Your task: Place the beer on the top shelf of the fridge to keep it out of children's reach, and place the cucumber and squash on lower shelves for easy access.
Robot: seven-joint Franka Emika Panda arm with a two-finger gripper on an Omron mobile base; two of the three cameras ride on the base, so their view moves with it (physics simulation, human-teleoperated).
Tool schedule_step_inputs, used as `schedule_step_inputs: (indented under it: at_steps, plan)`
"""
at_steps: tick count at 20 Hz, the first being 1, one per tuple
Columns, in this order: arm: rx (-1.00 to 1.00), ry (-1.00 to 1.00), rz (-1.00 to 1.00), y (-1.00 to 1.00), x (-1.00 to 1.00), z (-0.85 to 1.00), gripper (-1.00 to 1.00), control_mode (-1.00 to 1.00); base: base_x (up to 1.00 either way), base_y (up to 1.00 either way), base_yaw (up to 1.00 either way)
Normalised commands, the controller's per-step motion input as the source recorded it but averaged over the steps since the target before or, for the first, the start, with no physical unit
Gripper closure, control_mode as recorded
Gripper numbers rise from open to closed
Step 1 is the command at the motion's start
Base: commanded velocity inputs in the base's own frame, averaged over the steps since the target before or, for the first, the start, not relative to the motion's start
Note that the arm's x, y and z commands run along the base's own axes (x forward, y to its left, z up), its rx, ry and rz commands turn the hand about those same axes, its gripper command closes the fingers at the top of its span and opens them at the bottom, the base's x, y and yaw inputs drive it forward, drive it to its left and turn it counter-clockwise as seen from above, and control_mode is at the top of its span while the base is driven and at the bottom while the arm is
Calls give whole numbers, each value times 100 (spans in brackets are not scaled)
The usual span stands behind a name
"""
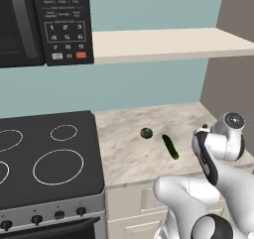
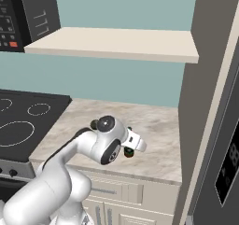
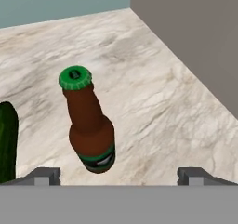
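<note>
Gripper spread open above upright beer, cucumber just beside it

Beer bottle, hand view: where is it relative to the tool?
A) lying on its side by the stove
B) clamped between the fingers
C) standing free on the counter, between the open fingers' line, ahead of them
C: the beer stands upright on the marble counter, untouched, with the tool open and its fingertips short of it.
</note>
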Motion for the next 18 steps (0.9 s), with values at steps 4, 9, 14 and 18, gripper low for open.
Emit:
schedule_step_inputs:
  at_steps: [4, 9, 14, 18]
  plan:
    - [0, 0, 2, 4, 6, -9, -100, -100, 0, 0, 0]
    - [0, 0, 2, 6, 10, -3, -100, -100, 0, 0, 0]
    - [0, 0, 2, 5, 13, 0, -100, -100, 0, 0, 0]
    - [0, 0, 1, 0, 18, -1, -100, -100, 0, 0, 0]
